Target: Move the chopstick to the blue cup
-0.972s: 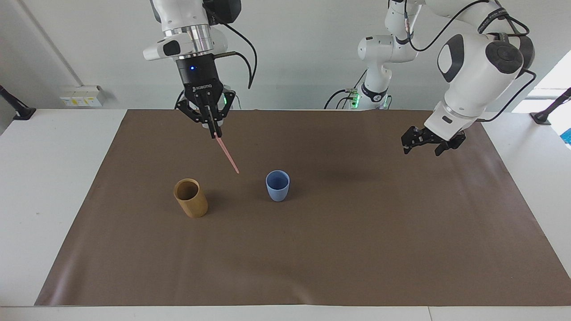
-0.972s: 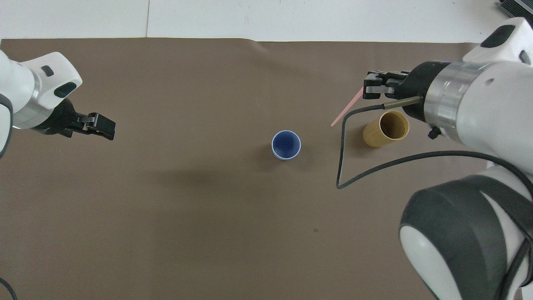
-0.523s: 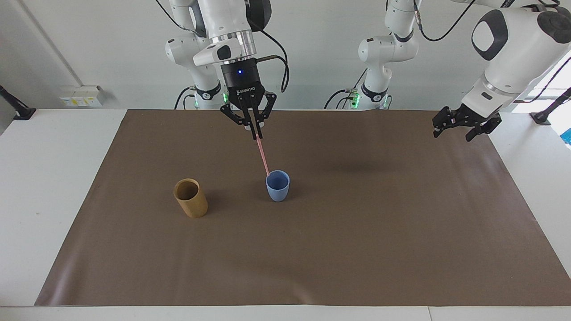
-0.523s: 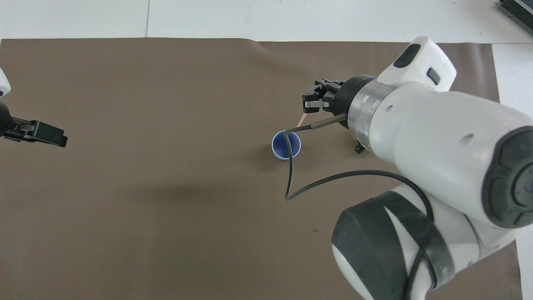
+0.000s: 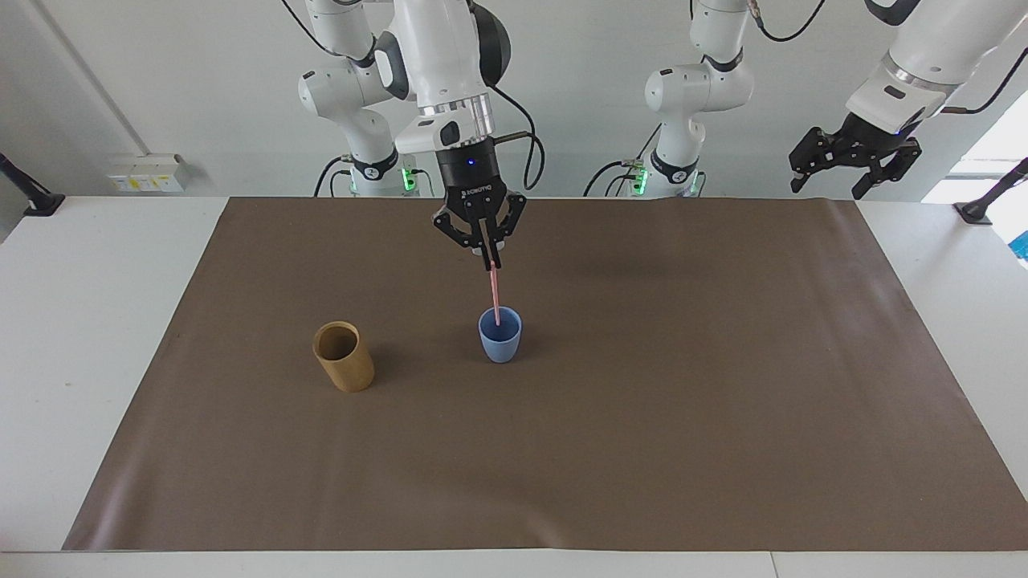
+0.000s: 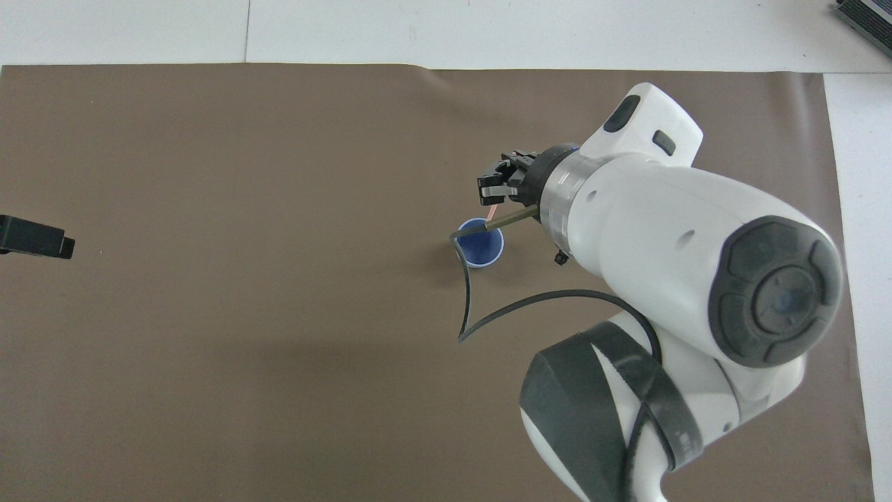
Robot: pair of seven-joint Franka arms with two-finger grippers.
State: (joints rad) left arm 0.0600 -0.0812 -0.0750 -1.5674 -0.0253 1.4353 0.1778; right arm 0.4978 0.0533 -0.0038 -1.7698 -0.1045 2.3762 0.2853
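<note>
The pink chopstick [image 5: 495, 295] hangs nearly upright from my right gripper [image 5: 491, 262], which is shut on its upper end. Its lower tip hovers just above the mouth of the blue cup [image 5: 500, 339], which stands upright on the brown mat. In the overhead view the right gripper [image 6: 490, 198] sits over the cup's rim, with only a short bit of the chopstick [image 6: 493, 209] showing above the blue cup [image 6: 482, 248]. My left gripper [image 5: 829, 190] hangs open and empty, high over the mat's corner at the left arm's end. Only its tip [image 6: 36, 238] shows in the overhead view.
A tan-brown cylinder cup [image 5: 344, 356] stands upright beside the blue cup, toward the right arm's end; the right arm hides it in the overhead view. The brown mat [image 5: 610, 433] covers most of the white table. A black cable [image 6: 474, 314] loops from the right wrist.
The right gripper has carried the chopstick from near the tan cup over to the blue cup, swinging it more upright until its tip was just above the mouth. The left gripper rose and drew back.
</note>
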